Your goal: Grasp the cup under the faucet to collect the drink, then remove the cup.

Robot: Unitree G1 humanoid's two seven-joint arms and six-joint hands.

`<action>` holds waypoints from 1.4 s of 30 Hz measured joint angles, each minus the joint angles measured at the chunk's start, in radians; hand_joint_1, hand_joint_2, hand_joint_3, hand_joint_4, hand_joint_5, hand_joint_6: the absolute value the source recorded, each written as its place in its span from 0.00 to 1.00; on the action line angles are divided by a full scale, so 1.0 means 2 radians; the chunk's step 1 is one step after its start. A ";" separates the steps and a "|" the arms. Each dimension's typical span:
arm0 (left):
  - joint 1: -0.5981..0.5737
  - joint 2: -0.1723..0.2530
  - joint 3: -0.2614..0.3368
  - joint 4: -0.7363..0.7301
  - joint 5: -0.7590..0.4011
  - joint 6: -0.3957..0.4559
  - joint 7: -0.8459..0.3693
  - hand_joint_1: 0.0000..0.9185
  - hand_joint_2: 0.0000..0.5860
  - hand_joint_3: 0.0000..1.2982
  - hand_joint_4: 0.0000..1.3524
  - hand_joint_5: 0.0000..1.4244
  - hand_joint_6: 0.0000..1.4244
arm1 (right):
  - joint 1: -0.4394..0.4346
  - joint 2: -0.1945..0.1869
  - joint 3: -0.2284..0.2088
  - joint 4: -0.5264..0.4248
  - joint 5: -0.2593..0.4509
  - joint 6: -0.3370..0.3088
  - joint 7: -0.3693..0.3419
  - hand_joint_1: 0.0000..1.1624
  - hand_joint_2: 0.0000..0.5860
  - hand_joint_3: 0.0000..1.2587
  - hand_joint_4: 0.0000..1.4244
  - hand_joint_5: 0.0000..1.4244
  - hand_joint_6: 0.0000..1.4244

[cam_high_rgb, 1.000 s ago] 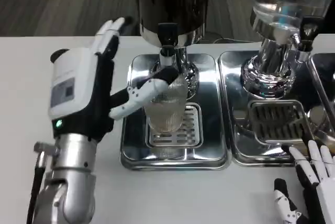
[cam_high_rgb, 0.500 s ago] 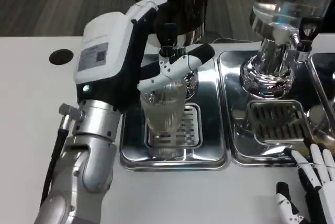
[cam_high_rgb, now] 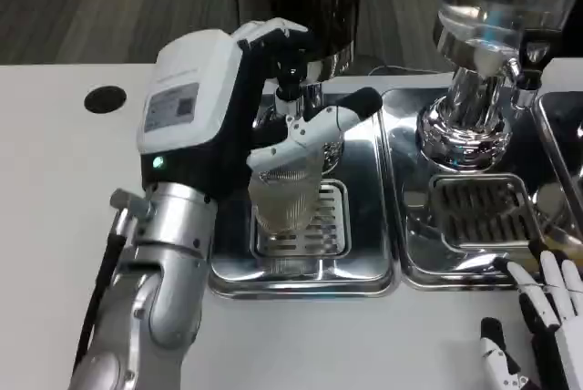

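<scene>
A clear ribbed cup (cam_high_rgb: 287, 197) stands upright on the slotted grate of a steel drip tray (cam_high_rgb: 230, 267), right under the faucet (cam_high_rgb: 293, 87) of a dark dispenser. My left hand (cam_high_rgb: 196, 107) is raised beside and over the cup, white back toward the camera. Its fingertips (cam_high_rgb: 278, 33) curl at the black tap handle, and its thumb (cam_high_rgb: 319, 121) stretches to the right just above the cup's rim. I cannot tell whether the fingers press the handle. My right hand (cam_high_rgb: 547, 322) rests at the table's front right corner with its fingers apart and nothing in them.
A second dispenser (cam_high_rgb: 487, 7) with a clear tank stands at the back right over its own steel drip tray (cam_high_rgb: 419, 267). A black round spot (cam_high_rgb: 104, 98) marks the white table at the left. My left forearm (cam_high_rgb: 155, 290) rises from the front left.
My left hand has moved across from the cup's side to the tap handle, and its thumb now lies above the rim. The cup and my right hand have stayed put.
</scene>
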 measured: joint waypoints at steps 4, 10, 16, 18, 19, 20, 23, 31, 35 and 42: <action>0.023 0.000 -0.001 -0.007 0.007 -0.011 0.018 0.00 0.09 0.38 0.26 0.37 0.34 | -0.001 0.000 0.001 0.000 -0.001 0.000 0.000 0.03 0.75 0.14 0.00 0.00 0.04; 0.034 0.000 -0.001 -0.003 0.014 -0.020 0.030 0.00 0.10 0.37 0.25 0.36 0.34 | -0.001 0.001 0.003 0.000 -0.003 0.000 0.000 0.04 0.74 0.14 0.00 0.00 0.04; 0.034 0.000 -0.001 0.007 0.017 -0.025 0.039 0.00 0.10 0.37 0.25 0.36 0.34 | -0.001 0.001 0.004 0.000 -0.003 0.000 0.000 0.04 0.74 0.14 0.00 0.00 0.05; 0.034 0.000 -0.002 0.008 0.017 -0.025 0.042 0.00 0.10 0.37 0.24 0.36 0.33 | -0.001 0.001 0.004 0.000 -0.003 0.000 0.000 0.04 0.75 0.14 0.00 0.00 0.05; 0.034 0.000 -0.003 0.009 0.018 -0.026 0.044 0.00 0.10 0.37 0.24 0.36 0.33 | -0.001 0.001 0.003 0.000 -0.003 0.000 0.000 0.03 0.75 0.14 0.00 0.00 0.05; 0.034 0.001 -0.004 0.010 0.018 -0.026 0.045 0.00 0.10 0.37 0.24 0.36 0.33 | -0.001 0.001 0.003 0.000 -0.003 0.000 0.000 0.03 0.75 0.14 0.00 0.00 0.05; 0.034 0.001 -0.005 0.014 0.020 -0.028 0.052 0.00 0.10 0.37 0.23 0.35 0.32 | -0.001 0.001 0.003 0.000 -0.003 0.000 0.000 0.03 0.75 0.14 0.00 0.00 0.05; 0.035 0.001 -0.007 0.017 0.038 -0.030 0.059 0.00 0.10 0.37 0.23 0.35 0.32 | -0.003 0.002 0.003 0.000 -0.003 0.001 0.000 0.03 0.74 0.13 0.00 0.00 0.05; 0.038 0.001 -0.010 0.018 0.045 -0.031 0.065 0.00 0.10 0.37 0.23 0.35 0.32 | -0.005 0.002 0.003 0.000 -0.003 0.001 0.000 0.04 0.74 0.13 0.00 0.00 0.05; 0.046 0.002 -0.013 0.020 0.056 -0.035 0.074 0.00 0.09 0.38 0.23 0.35 0.32 | -0.007 0.002 0.004 0.001 -0.003 0.001 0.000 0.04 0.74 0.13 0.00 0.00 0.05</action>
